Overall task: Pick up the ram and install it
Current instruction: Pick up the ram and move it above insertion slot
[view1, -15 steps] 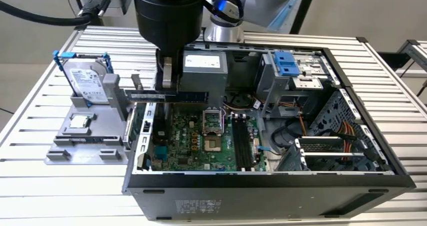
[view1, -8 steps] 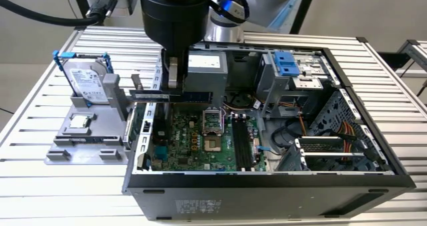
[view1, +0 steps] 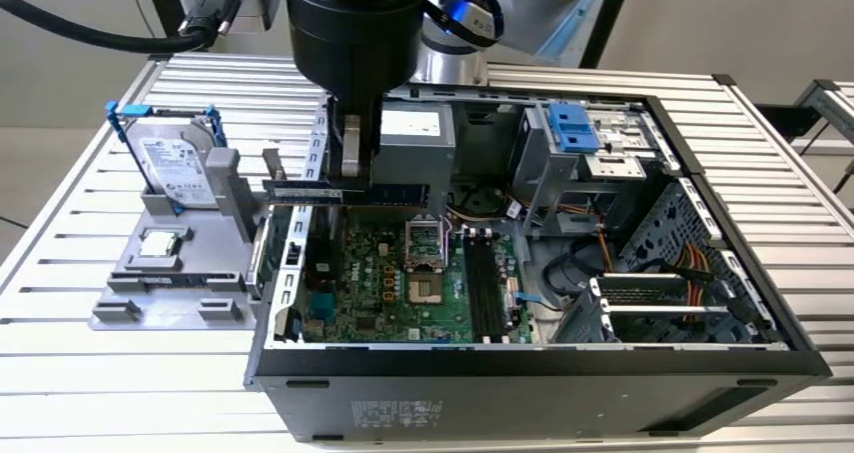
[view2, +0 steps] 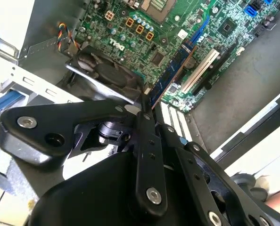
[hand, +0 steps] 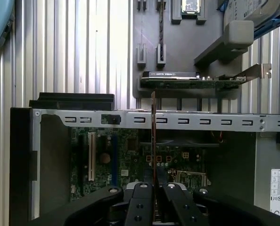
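- One claw (view1: 350, 176) hangs from the dark arm above the open computer case (view1: 534, 368). We see it pressed onto the ram (view1: 394, 192), pinching the stick near its middle.
- In the exterior view the ram is held level in the air, its length running across the picture. One end is over the case wall on the exterior view's left, and the other is over the motherboard (view1: 387, 283). It touches nothing but the claw.
- We note two pairs of long black slots (view1: 483, 283) on the motherboard. The ram is above them, offset toward the exterior view's left, and sits in none of them.
- In the first wrist view we look down along the stick. The ram (hand: 153, 136) appears edge-on as a thin line, rising from between the claw's fingers (hand: 141, 200) and crossing the case's slotted rim (hand: 201, 121).
- In the second wrist view the ram (view2: 173, 70) runs out from the claw as a dark blue strip, with the green motherboard behind it.
- A gray holder (view1: 160, 308) rests on the slatted tabletop (view1: 80, 373), just beside the case on the exterior view's left.
- In the holder we see a hard drive (view1: 174, 168) standing upright in a blue frame, and a small square processor chip (view1: 158, 241) lying flat below it.
- In the first wrist view an expansion card (hand: 177, 79) lies along the holder's edge nearest the case.
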`<state>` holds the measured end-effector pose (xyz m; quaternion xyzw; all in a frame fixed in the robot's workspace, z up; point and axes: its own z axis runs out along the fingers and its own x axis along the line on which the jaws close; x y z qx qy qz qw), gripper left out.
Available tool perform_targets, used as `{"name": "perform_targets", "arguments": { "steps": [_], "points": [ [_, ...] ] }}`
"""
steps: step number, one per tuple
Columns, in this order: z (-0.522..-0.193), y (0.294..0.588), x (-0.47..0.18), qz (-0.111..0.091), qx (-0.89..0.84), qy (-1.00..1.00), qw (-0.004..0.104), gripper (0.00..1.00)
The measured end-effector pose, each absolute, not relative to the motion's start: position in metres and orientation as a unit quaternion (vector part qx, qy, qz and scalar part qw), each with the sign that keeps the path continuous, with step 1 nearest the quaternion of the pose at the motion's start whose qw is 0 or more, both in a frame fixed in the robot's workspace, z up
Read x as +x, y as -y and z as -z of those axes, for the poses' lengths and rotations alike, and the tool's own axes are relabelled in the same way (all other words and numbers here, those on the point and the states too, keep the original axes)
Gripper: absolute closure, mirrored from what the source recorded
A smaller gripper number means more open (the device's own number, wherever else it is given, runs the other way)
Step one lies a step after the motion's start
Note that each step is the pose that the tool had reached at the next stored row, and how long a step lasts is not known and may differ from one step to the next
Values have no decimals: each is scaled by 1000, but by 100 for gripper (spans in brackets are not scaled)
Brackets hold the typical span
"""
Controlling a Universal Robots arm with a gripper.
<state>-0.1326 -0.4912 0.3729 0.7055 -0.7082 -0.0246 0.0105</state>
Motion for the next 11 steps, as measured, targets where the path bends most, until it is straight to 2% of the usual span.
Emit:
{"name": "perform_targets", "arguments": {
  "steps": [11],
  "points": [
    [-373, 491, -118, 25, 703, 710, 11, 100]
  ]
}}
